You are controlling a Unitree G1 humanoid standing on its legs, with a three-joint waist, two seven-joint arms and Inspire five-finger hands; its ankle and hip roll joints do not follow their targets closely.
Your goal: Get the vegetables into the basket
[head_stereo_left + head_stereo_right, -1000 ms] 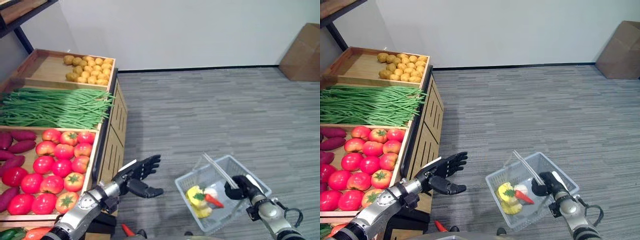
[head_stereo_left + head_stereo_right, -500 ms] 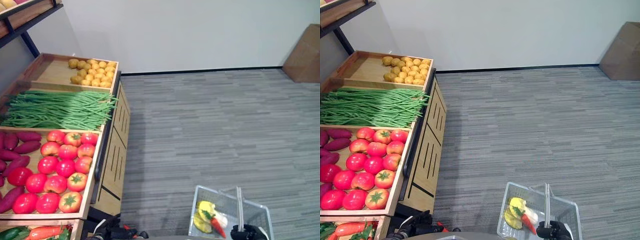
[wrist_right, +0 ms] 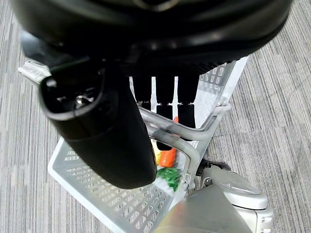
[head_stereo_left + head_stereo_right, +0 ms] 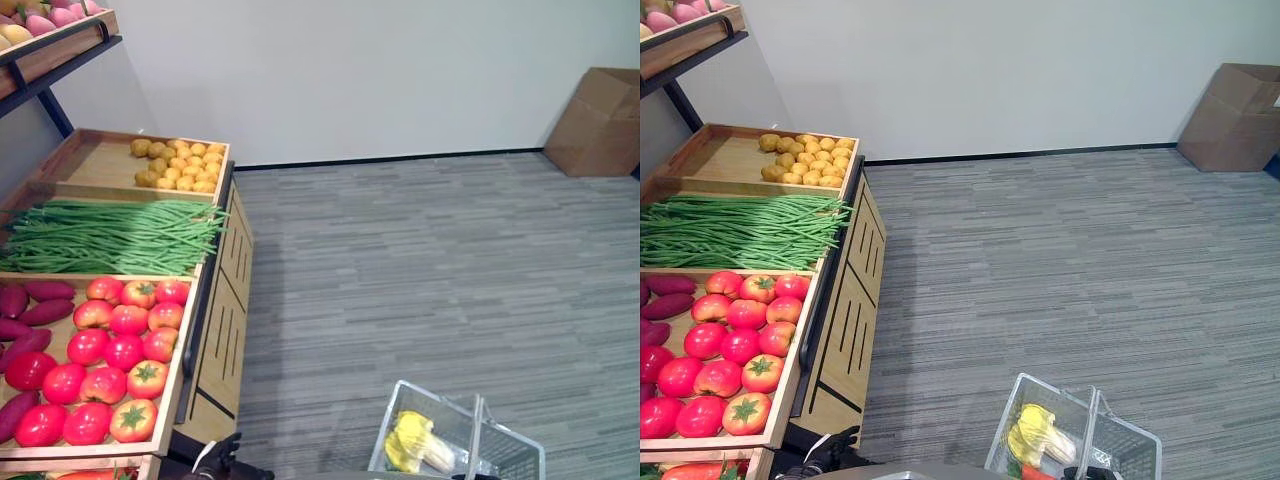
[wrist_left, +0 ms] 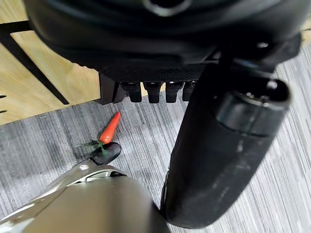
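on the left a wooden produce stand (image 4: 215, 330) carries small yellow potatoes (image 4: 178, 164), long green beans (image 4: 110, 233), purple sweet potatoes (image 4: 30, 310) and red tomatoes (image 4: 105, 355). the dark left hand (image 5: 160, 73) hangs by the stand's side, fingers spread and empty, above an orange carrot (image 5: 110, 127) lying on the grey carpet (image 4: 430, 270). to the right, the dark right hand (image 3: 165, 97) is curled round the handle of the clear wire basket (image 4: 1120, 440), which holds a yellow vegetable (image 4: 1032, 432) and a second orange carrot (image 3: 167, 156).
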